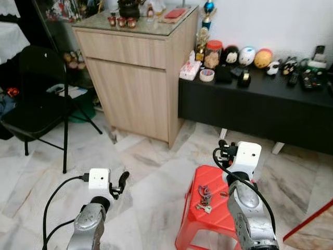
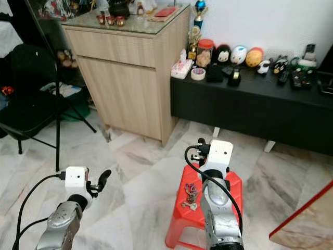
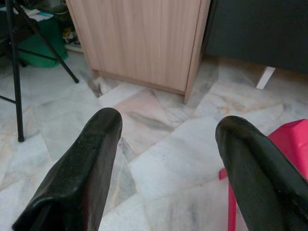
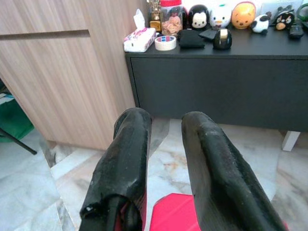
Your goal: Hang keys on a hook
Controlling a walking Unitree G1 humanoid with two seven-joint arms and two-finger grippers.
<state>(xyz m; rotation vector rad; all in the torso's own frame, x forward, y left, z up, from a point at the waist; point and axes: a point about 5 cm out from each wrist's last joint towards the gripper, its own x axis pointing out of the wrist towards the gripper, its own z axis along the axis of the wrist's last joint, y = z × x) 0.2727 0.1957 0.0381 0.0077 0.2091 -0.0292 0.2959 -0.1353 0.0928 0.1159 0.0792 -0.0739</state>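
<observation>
While the left claw (image 3: 166, 168) waits low over the floor with its fingers wide apart, the keys (image 1: 204, 199) lie on the red stool (image 1: 193, 221). Just above them, the right claw (image 4: 163, 163) has a small gap and holds nothing. Picking up comes first: it must dip down and pinch them.

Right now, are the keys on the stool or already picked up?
On the stool: the keys lie on the red plastic stool, beside the right arm, in neither gripper.
</observation>
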